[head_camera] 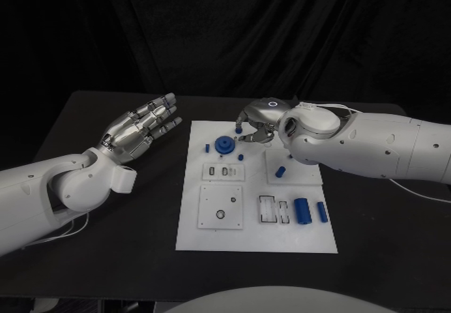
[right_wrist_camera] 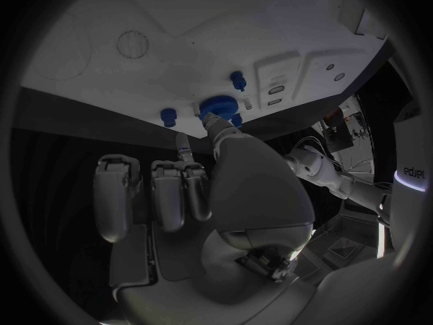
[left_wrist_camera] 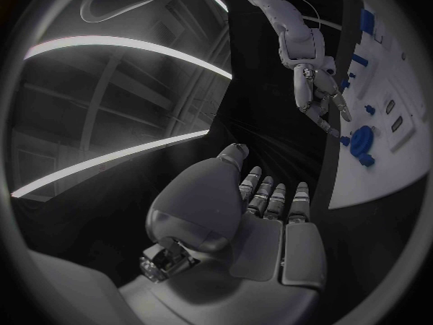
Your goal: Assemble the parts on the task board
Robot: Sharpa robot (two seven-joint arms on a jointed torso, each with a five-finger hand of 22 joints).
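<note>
Table (head_camera: pixel 113 261): I see a black table carrying the white task board (head_camera: pixel 253 238) in its middle.
Task board: a long white plate with raised white blocks and slots; blue parts sit across it.
Right robot hand (head_camera: pixel 259 124): I have it over the far end of the board, fingers curled downward just beside the blue gear (head_camera: pixel 225 145). In the right wrist view one fingertip (right_wrist_camera: pixel 213 125) seems to touch the gear's edge, though I cannot tell whether anything is actually pinched.
Left robot hand (head_camera: pixel 141 127): held flat and wide above the bare table, off the board's left side, fingers spread and holding nothing. The left wrist view shows the palm open too.
Blue gear: round, toothed, seated near the board's far left corner, with a small blue peg (head_camera: pixel 206 148) just beside it.
Blue cylinders: a large cylinder (head_camera: pixel 302 210) and a slimmer cylinder (head_camera: pixel 322 211) lie side by side near the board's right edge, apart from each other.
Short blue pin (head_camera: pixel 280 171): lies on the raised block near the right forearm.
</note>
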